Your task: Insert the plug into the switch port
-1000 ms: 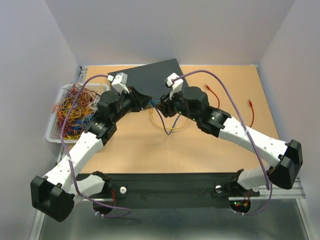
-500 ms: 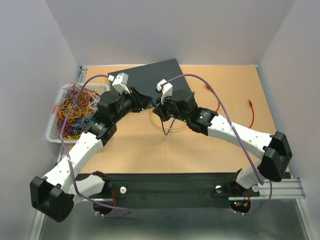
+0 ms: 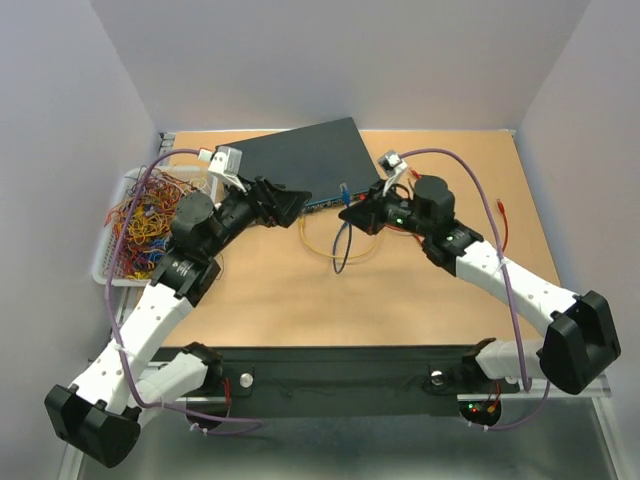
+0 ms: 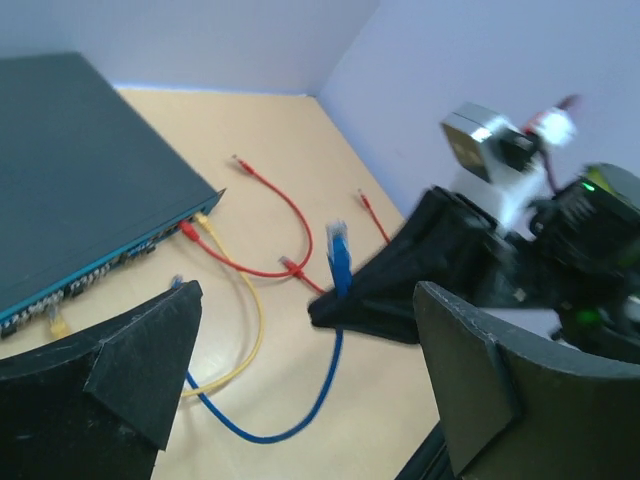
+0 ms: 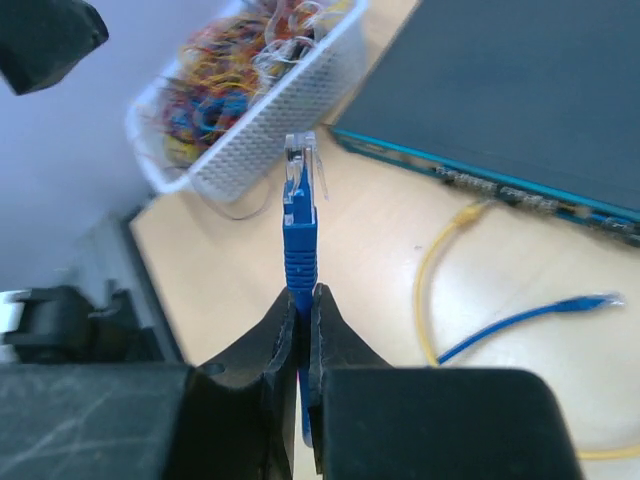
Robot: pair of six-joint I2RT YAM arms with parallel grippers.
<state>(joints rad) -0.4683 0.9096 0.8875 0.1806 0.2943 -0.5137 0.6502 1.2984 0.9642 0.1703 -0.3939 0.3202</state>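
**Plug in hand, not yet seated**

We find the right gripper (image 5: 300,298) pinching the blue plug (image 5: 301,172) by its rear boot. The left gripper (image 3: 288,204) stands spread wide and holds nothing. The plug hangs in the air in front of the switch (image 5: 520,90), near its port row (image 5: 500,190) but apart from it. Pickup is done; alignment and insertion are left. In the left wrist view the plug's long axis runs near upright, tip up, with the cable (image 4: 300,420) trailing below. We judge it must be turned toward the ports.
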